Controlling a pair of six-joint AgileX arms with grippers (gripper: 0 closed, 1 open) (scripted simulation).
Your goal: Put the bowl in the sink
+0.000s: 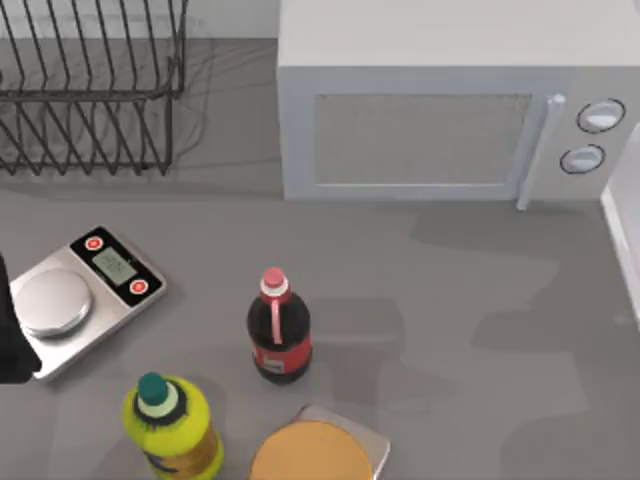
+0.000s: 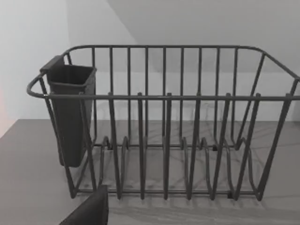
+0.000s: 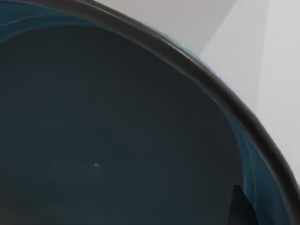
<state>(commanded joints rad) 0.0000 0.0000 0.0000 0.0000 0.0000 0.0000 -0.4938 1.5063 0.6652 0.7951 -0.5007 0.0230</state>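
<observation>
Right hand's view: bowl (image 3: 117, 140) interior.

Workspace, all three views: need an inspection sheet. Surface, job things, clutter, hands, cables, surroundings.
Surface: grey table, with soft shadows across it.
Job's things: bowl, its dark teal inside and dark rim very close in the right wrist view; sink nothing seen.
Clutter: kitchen scale near the left edge; cola bottle upright mid-table; yellow bottle with a green cap in front of it; orange-tan disc on a grey square at the front edge.
Hands: left arm is a dark shape at the left edge; fingers cannot be judged.
Cables: nothing seen.
Surroundings: wire dish rack with a dark cutlery cup at back left; white microwave at back right.
</observation>
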